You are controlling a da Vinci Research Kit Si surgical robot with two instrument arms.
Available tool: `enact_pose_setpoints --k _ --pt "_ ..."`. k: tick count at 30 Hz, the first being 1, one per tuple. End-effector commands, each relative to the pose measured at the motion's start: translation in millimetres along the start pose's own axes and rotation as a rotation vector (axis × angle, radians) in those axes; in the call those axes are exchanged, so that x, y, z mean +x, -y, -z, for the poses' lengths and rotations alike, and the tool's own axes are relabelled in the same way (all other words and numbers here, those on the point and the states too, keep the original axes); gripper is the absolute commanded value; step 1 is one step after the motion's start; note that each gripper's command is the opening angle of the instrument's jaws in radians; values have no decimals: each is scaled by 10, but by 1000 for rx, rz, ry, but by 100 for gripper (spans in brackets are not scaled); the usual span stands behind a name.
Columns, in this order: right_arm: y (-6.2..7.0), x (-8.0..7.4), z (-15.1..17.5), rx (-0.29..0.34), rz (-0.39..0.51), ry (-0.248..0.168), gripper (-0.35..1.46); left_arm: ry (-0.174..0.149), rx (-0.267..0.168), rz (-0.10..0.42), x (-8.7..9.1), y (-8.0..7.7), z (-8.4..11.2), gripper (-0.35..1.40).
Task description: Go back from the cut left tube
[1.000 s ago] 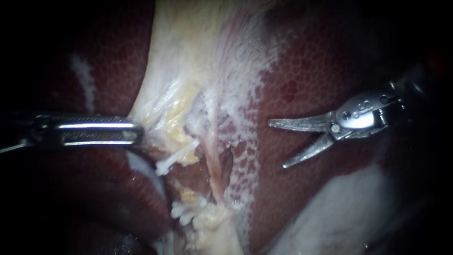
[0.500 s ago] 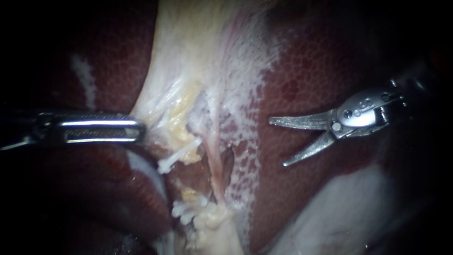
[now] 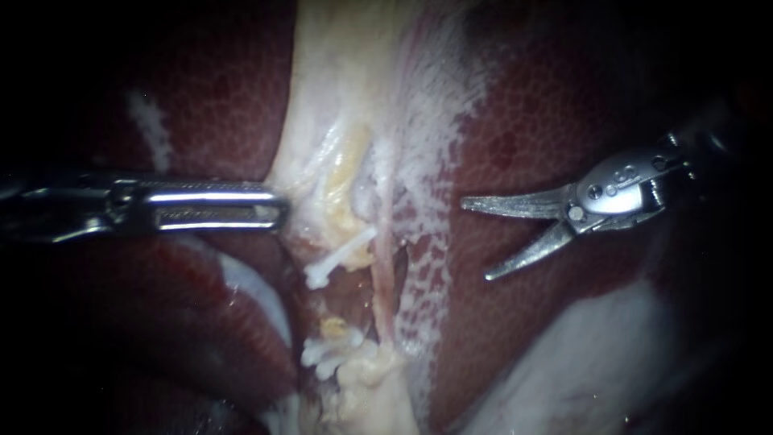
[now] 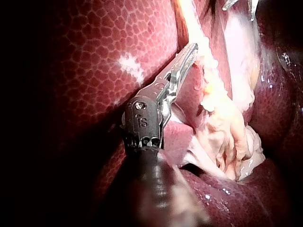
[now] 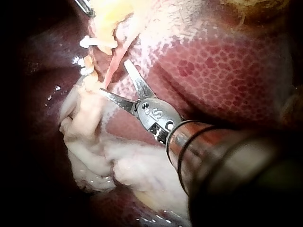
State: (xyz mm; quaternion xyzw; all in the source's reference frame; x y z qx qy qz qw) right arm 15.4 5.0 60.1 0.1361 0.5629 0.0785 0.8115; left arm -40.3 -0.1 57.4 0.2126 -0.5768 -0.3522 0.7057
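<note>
The right instrument is seen with its blades spread apart, parked over the liver, well off to the side of the cut left tube. The tube's two ends are capped with white clips. The pale tissue edge just beside it is clamped in the left instrument jaws

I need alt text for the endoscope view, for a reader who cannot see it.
The right instrument, jaws open, hangs over the dark red liver, apart from the pale tissue at centre. The left instrument grips that tissue's edge, near white clips.
</note>
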Motion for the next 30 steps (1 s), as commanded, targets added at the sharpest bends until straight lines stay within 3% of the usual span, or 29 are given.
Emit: enact_pose_setpoints --k 1,30 --pt "0 0 0 0 0 0 143 -1 3 0 0 0 -3 -35" --pt "0 0 -1 -1 -1 0 143 -5 7 0 -1 1 -11 -35"
